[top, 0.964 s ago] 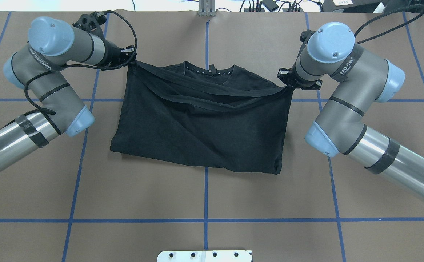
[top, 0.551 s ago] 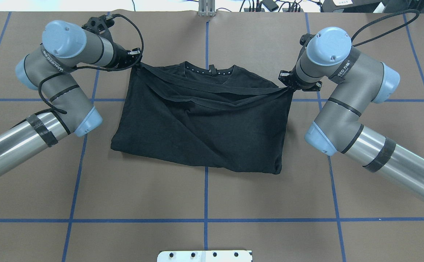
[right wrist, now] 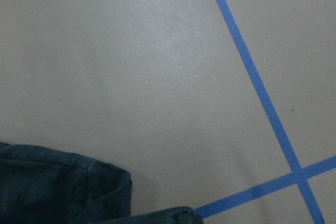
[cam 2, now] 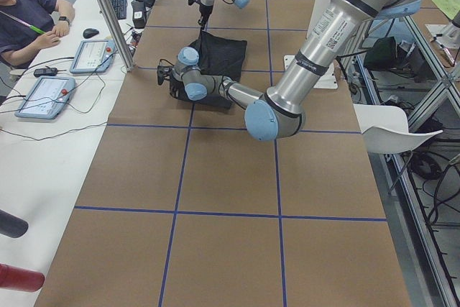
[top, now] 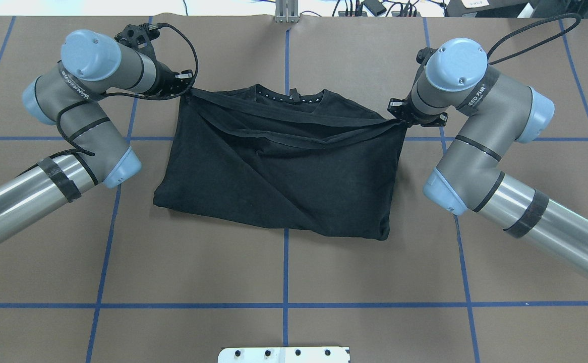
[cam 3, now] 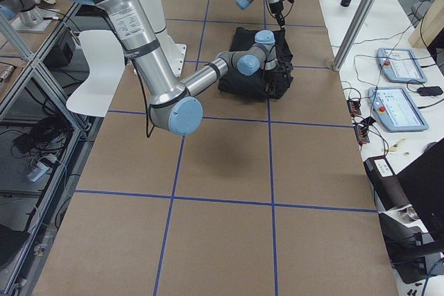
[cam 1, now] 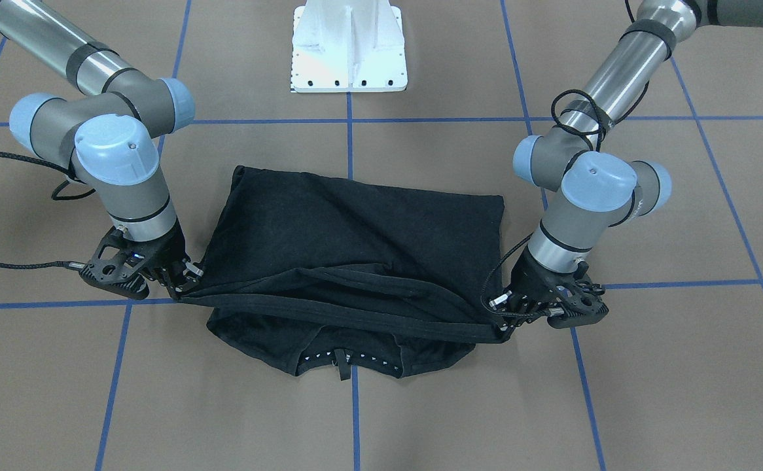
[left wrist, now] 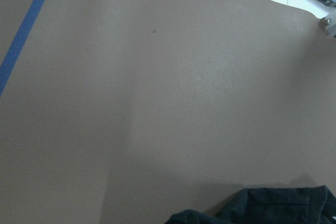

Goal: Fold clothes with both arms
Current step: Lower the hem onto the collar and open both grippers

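The black T-shirt point(top: 284, 171) lies plain side up on the brown table, folded with its lower hem lifted over towards the collar point(top: 290, 97). No logo shows. My left gripper point(top: 187, 91) is shut on the hem's left corner. My right gripper point(top: 400, 118) is shut on the hem's right corner. The hem hangs fairly taut between them, just above the shirt. In the front-facing view the shirt point(cam 1: 355, 229) has the left gripper point(cam 1: 502, 317) on the right and the right gripper point(cam 1: 185, 284) on the left. Black fabric shows at the bottom of both wrist views point(left wrist: 273, 205) point(right wrist: 52, 182).
The white pedestal base point(cam 1: 349, 46) stands at the table's near edge. Blue tape lines point(top: 286, 302) grid the brown table. A metal post point(top: 286, 12) and cables sit at the far edge. An operator point(cam 2: 29, 19) with tablets sits at a side bench.
My left arm has swung inwards to the right and its gripper has shifted slightly. The lifted hem now sags less between the grippers. The right gripper has barely moved.
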Motion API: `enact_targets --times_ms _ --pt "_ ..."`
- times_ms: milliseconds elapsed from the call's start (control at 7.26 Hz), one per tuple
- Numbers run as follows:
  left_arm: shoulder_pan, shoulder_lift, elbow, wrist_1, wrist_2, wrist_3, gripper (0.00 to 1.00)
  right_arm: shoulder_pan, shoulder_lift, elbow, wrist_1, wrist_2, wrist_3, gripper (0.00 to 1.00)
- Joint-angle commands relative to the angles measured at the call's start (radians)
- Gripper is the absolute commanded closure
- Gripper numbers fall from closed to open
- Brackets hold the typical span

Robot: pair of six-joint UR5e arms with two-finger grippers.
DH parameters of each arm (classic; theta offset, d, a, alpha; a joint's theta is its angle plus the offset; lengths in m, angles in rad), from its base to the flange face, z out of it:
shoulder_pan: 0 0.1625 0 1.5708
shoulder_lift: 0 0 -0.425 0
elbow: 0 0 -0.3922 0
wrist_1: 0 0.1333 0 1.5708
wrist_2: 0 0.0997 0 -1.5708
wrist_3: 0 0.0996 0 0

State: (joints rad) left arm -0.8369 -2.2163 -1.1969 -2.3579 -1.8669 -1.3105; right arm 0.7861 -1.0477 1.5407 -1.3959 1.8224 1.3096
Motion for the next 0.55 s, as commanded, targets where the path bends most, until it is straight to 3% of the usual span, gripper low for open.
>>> enact_targets --times_ms 0,275,413 --pt "-0.002 0.001 0.014 0.0 0.0 0.013 1.0 0.002 -0.003 -0.007 0.0 0.0 -0.016 1.0" --pt "-0.004 0.001 0.016 -0.001 0.0 0.013 1.0 0.004 -0.003 -0.025 0.0 0.0 -0.038 1.0" --pt "-0.01 0.001 0.014 -0.001 -0.001 0.016 0.8 0.01 0.0 -0.027 0.0 0.0 -0.038 1.0"
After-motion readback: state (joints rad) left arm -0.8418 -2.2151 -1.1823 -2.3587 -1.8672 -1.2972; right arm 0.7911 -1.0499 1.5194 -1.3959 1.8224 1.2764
